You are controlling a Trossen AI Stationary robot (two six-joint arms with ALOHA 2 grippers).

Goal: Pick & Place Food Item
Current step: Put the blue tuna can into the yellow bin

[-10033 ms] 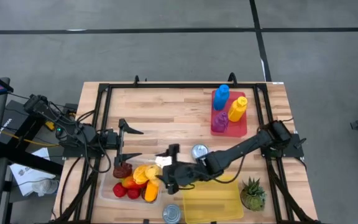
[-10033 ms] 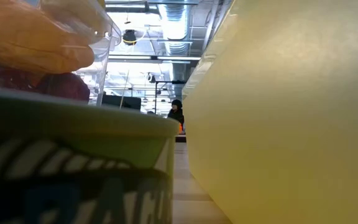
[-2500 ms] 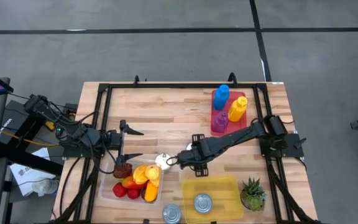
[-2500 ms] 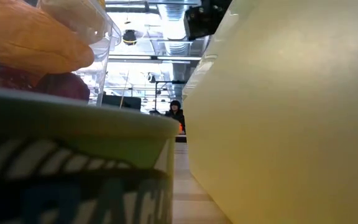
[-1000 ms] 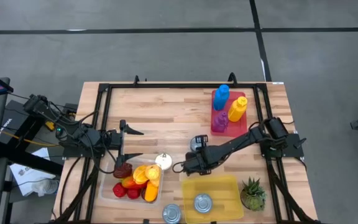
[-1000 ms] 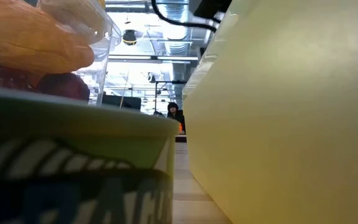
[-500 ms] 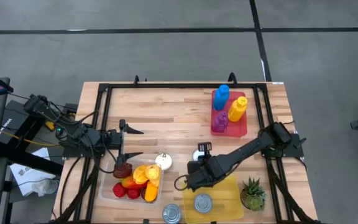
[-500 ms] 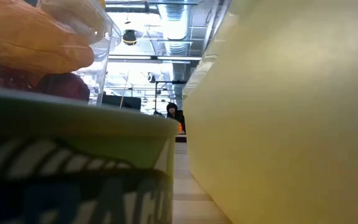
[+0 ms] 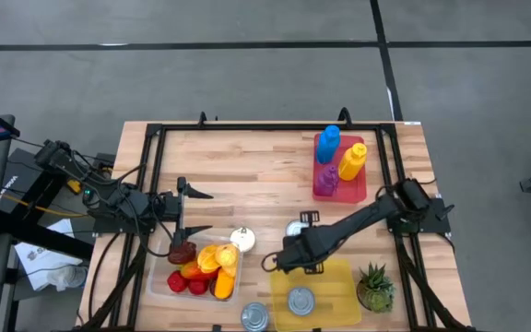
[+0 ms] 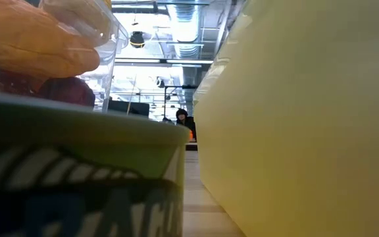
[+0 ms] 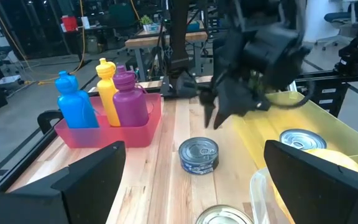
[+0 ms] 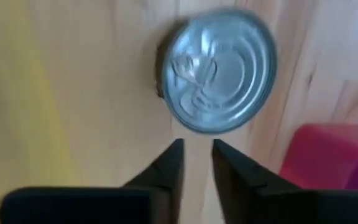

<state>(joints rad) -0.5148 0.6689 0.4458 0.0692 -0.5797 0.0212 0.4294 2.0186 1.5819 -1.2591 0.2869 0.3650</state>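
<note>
Right gripper was moving above the yellow tray's far edge, fingers parted by a narrow gap with nothing between them. One can lay inside the tray, another can stood on the table just ahead of the gripper. Left gripper waited wide open and empty beside the clear fruit tub.

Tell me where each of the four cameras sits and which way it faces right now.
High view: overhead, straight down on the table; both arms show.
Low view: at tabletop height, hemmed between a can and the yellow bin; no arm shows.
Left wrist view: faces across the table to the right gripper; own fingers spread wide.
Right wrist view: faces a can on the wood past its own fingers.
Both wrist views share that can.
</note>
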